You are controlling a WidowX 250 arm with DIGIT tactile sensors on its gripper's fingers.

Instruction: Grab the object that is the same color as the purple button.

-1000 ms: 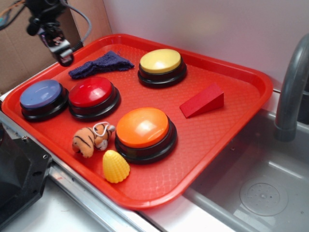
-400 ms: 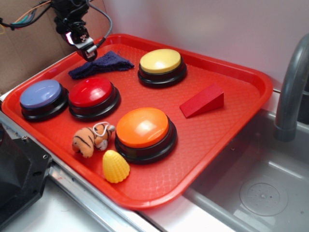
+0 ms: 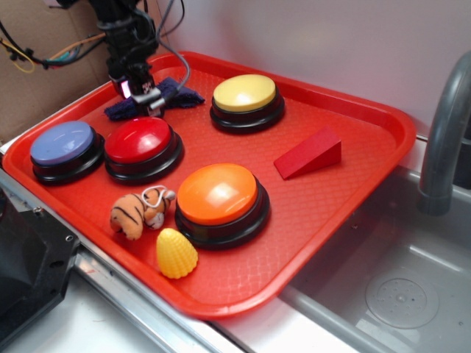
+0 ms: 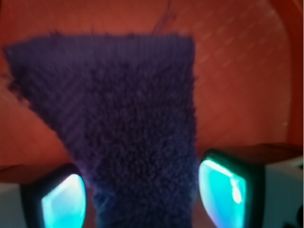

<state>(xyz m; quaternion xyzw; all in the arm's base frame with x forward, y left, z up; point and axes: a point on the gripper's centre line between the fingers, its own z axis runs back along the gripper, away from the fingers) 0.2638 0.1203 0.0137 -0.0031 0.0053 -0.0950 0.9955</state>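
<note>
A red plastic tray (image 3: pixel 346 213) with a waffle-textured floor fills most of the exterior view, set on a metal counter beside a grey sink (image 3: pixel 401 294). A curved grey faucet (image 3: pixel 441 140) rises at 3 o'clock, a pale wall runs behind the tray, and a brown cardboard panel (image 3: pixel 44 88) stands at 10 o'clock.

The gripper (image 3: pixel 146 98) hangs low over the tray's far left corner, at about 11 o'clock, with loose wires trailing from the arm above it. It sits right over the purple cloth (image 3: pixel 121 110), which lies flat on the tray floor between the rim and the red button (image 3: pixel 140 143). In the wrist view the cloth (image 4: pixel 123 123) fills the middle of the frame, fuzzy and knitted, and its narrow end runs between the two fingers (image 4: pixel 223 190), whose pads glow teal. The jaws stand wide, one on each side of the cloth; whether the pads touch it cannot be told.

The purple button (image 3: pixel 62 143) sits at 9 o'clock, touching the red button. A yellow button (image 3: pixel 245 95) is at 12 o'clock, an orange button (image 3: pixel 218 195) near the middle, a red wedge (image 3: pixel 309 154) toward 2 o'clock. A striped toy tiger (image 3: pixel 140 212) and a yellow toy seashell (image 3: pixel 175 254) lie at 7 o'clock.
</note>
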